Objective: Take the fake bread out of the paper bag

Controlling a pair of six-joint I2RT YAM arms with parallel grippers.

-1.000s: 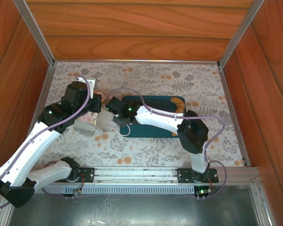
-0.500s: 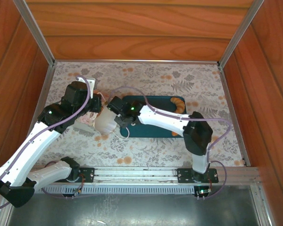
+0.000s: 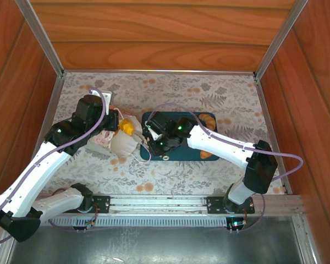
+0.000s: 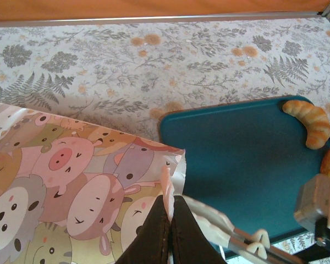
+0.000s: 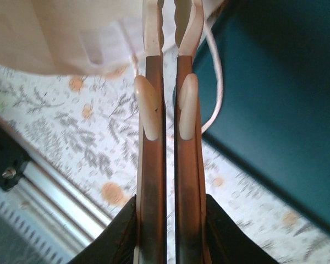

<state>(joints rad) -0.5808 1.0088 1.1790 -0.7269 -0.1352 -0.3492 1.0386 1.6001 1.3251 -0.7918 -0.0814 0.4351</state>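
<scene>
While one fake bread piece (image 3: 126,127) sits yellow in the paper bag (image 3: 122,144) mouth, the right gripper (image 5: 169,38) lies just right of it, fingers nearly together, nothing visible between. The left gripper (image 4: 169,212) pinches the bag rim.

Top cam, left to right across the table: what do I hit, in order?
paper bag → right gripper → croissant
</scene>
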